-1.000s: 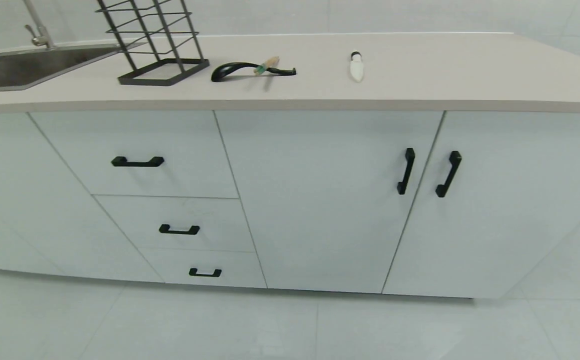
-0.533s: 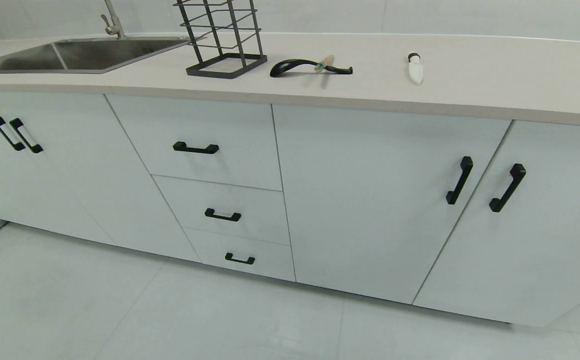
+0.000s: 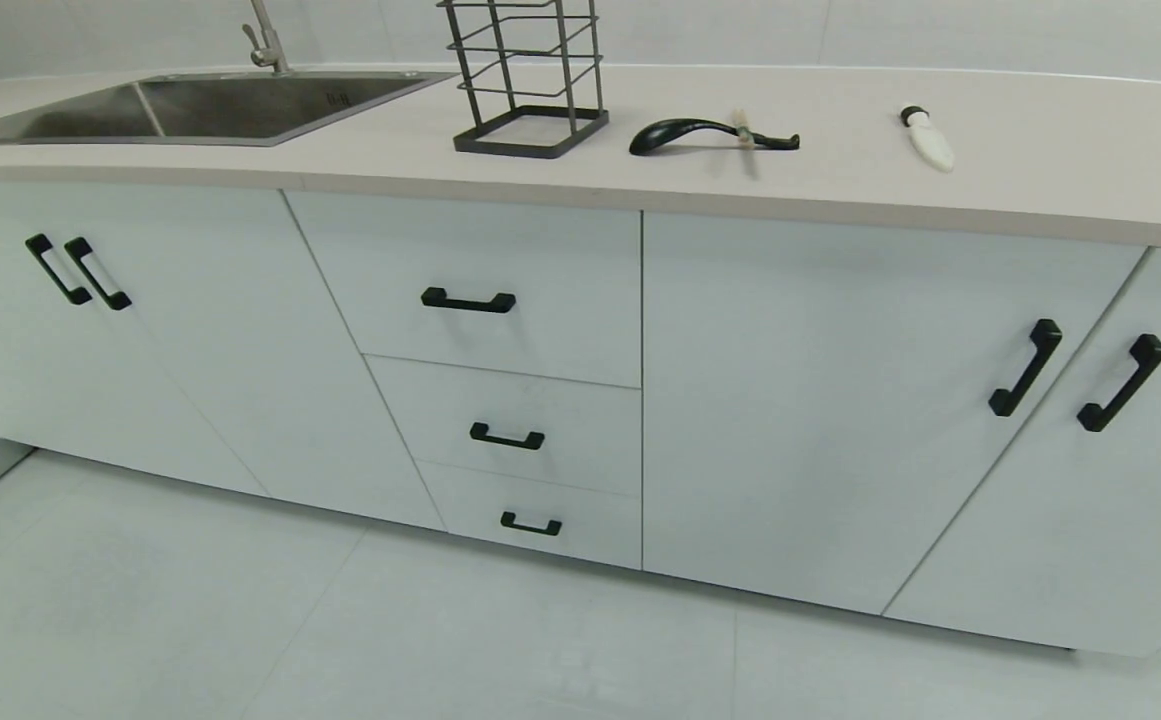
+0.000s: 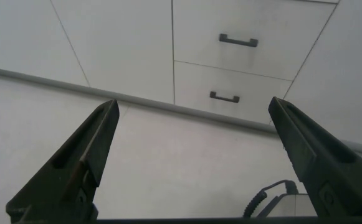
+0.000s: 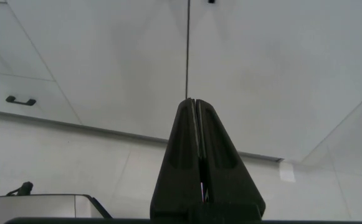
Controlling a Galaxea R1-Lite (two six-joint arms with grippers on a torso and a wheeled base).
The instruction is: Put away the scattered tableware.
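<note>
On the pale countertop (image 3: 1040, 190) lie a black ladle-like spoon (image 3: 685, 133), a small wooden-handled utensil (image 3: 742, 125) resting across its handle, and a white knife-shaped piece with a black end (image 3: 928, 140) farther right. A black wire rack (image 3: 530, 75) stands to the spoon's left. My left gripper (image 4: 193, 109) is open, held low over the floor facing the lower drawers (image 4: 230, 93). My right gripper (image 5: 195, 102) is shut with nothing in it, facing the white cabinet doors (image 5: 261, 68).
A steel sink (image 3: 190, 105) with a tap (image 3: 265, 40) is set into the counter at the left. Below are white cabinets: three drawers with black handles (image 3: 467, 301) in the middle, doors with black handles (image 3: 1025, 368) on both sides. Grey tile floor (image 3: 440, 640) lies in front.
The whole head view has shifted: the counter, rack and utensils now sit farther right in the picture and more of the sink shows. The utensils themselves lie as before.
</note>
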